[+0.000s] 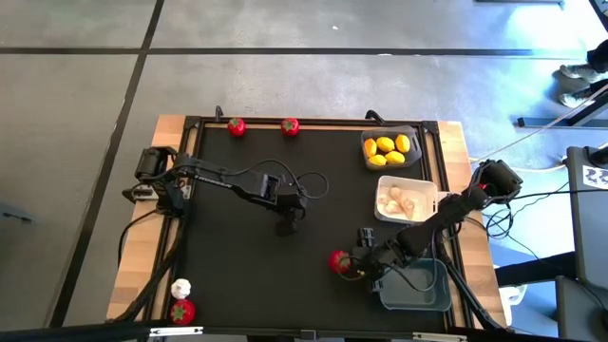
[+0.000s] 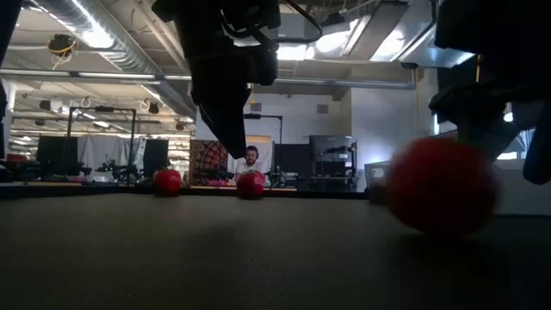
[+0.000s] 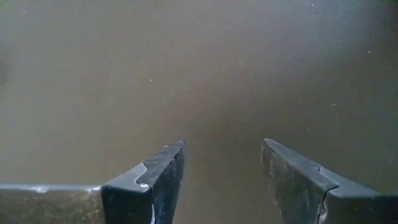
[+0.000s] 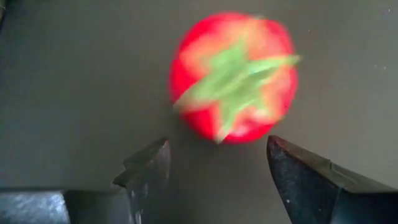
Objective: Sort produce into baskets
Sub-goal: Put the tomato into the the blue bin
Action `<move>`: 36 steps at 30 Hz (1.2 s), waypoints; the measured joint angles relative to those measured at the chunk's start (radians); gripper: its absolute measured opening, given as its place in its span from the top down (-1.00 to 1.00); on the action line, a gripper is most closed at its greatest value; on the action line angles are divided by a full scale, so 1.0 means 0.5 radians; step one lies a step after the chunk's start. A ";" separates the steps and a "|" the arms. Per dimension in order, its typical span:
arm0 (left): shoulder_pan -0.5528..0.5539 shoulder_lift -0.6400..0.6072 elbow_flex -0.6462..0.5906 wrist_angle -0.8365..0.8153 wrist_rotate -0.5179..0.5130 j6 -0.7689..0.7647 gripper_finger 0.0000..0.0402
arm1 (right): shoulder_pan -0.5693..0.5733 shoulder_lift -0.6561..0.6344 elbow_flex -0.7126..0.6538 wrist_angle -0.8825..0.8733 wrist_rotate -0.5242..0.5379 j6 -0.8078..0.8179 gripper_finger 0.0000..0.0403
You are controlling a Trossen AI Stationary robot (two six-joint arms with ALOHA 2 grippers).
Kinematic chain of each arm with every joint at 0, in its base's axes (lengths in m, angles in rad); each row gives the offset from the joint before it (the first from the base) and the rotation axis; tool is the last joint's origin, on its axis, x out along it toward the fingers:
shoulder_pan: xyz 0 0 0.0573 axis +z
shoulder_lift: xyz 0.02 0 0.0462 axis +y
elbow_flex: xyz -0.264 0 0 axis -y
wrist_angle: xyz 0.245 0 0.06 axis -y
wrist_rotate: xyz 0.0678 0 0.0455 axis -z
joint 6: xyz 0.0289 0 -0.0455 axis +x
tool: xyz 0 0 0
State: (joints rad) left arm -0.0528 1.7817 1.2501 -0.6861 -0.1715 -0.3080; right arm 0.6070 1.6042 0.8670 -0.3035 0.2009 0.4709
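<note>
A red round fruit with a green top [image 4: 233,78] rests on the black mat [image 1: 247,266], just left of the blue-grey basket [image 1: 418,290]. My right gripper [image 4: 214,162] stands open close above it, and the fruit lies just beyond its fingertips, untouched. In the high view that fruit [image 1: 339,261] sits beside my right gripper [image 1: 361,268]. My left gripper [image 1: 288,226] hangs open over bare mat at the table's middle, with nothing between its fingers [image 3: 155,180]. Two more red fruits [image 1: 236,125] [image 1: 290,125] lie at the mat's far edge.
A dark grey basket [image 1: 415,133] at the far right holds yellow lemons [image 1: 389,147]. A white basket [image 1: 429,190] below it holds garlic bulbs [image 1: 399,201]. A garlic bulb [image 1: 180,287] and a red fruit [image 1: 181,310] lie at the near left corner. Cables trail along both sides.
</note>
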 joint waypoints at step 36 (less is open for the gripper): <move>-0.357 0.001 0.000 0.220 -0.003 0.103 -0.02 | -0.117 0.085 0.211 0.389 -0.156 -0.347 -0.37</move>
State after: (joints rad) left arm -0.2315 1.7821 1.2500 -0.5762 -0.1729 -0.2564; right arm 0.5484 1.6466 0.9726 -0.1089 0.1231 0.2975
